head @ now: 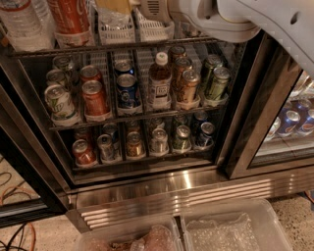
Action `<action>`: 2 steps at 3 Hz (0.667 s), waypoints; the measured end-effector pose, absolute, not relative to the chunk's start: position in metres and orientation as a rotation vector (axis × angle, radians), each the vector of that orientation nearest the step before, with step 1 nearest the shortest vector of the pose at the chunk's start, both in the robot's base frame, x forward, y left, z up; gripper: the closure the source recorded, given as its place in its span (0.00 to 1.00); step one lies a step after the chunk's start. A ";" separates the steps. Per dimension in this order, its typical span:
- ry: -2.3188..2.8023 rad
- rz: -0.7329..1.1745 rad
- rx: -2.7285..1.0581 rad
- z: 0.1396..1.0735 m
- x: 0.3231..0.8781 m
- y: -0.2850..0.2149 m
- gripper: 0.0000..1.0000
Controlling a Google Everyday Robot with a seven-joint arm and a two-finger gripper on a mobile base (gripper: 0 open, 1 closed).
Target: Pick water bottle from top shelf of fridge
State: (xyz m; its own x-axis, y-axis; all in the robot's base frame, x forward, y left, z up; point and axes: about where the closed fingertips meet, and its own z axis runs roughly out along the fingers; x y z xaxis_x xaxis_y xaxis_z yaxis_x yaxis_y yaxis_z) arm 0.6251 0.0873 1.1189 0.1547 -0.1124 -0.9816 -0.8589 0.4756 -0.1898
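The water bottle (22, 24), clear and ribbed with a white label, stands at the far left of the top shelf (117, 47), cut off by the frame's top edge. A red-labelled cola bottle (68, 15) stands just right of it. My gripper's fingers are out of view past the top edge; a yellow package shows there, above a white lane tray (116, 32). It is to the right of the cola bottle and apart from the water bottle. My white arm (230, 19) reaches in from the upper right across the fridge (171, 193).
The middle rack holds several cans and a small brown bottle with a white cap (159, 81). The lower rack holds more cans (133, 144). A neighbouring glass unit with blue cans (294, 120) stands at right. Clear plastic bins (230, 230) lie on the floor in front. Cables (14, 193) lie at lower left.
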 end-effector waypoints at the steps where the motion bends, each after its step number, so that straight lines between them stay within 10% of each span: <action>1: 1.330 0.685 -0.995 1.116 0.618 0.089 1.00; 2: 1.358 0.724 -1.065 1.104 0.603 0.093 1.00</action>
State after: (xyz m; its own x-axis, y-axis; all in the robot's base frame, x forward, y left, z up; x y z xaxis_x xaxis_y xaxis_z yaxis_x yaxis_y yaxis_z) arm 0.6027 0.0927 1.1040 0.1231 -0.1653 -0.9785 -0.9048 0.3864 -0.1791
